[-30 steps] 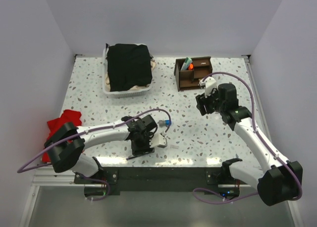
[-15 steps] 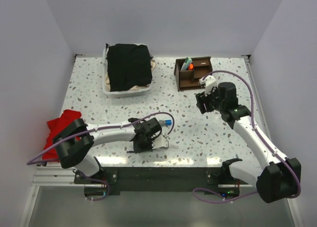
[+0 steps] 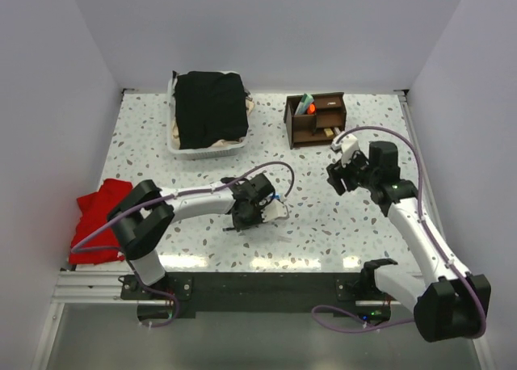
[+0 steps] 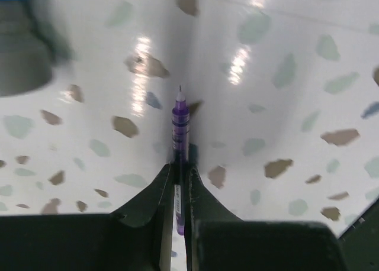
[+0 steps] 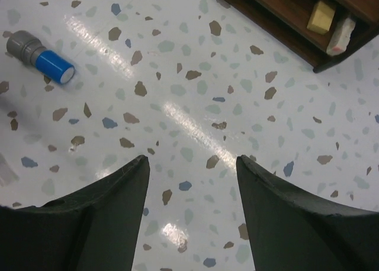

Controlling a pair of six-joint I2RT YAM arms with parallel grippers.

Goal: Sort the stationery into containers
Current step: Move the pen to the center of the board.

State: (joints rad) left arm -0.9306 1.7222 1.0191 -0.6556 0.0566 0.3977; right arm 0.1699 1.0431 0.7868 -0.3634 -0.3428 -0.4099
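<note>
At the middle of the speckled surface (image 3: 323,220), the left claw (image 4: 179,167) is clamped on a slim pen (image 4: 179,126) with a purple tip. It grips the barrel near its middle, so about half of the pen's length juts forward. Whether the tip touches the surface cannot be told. The grip is narrow and some way from the tip, so the likely fault is that the pen swivels or slides between the fingers during transfer. The overhanging tip could also catch the organiser's wall on entry. A second hazard is the blue-grey sharpener (image 5: 40,56), which lies on its side just beside the left claw and would probably roll if nudged. The right claw (image 5: 190,164) hangs with its fingers apart and nothing between them, near the dark brown organiser (image 3: 315,121) at the far right. Both arms may therefore crowd the same approach. In the organiser, the tall rear-left compartment holds an upright pale green pen (image 3: 301,106) and an orange-capped marker (image 3: 310,108). A low front compartment holds a tan eraser (image 5: 323,16), with a small white item (image 5: 341,36) next to it. The other compartments are not clearly visible.
</note>
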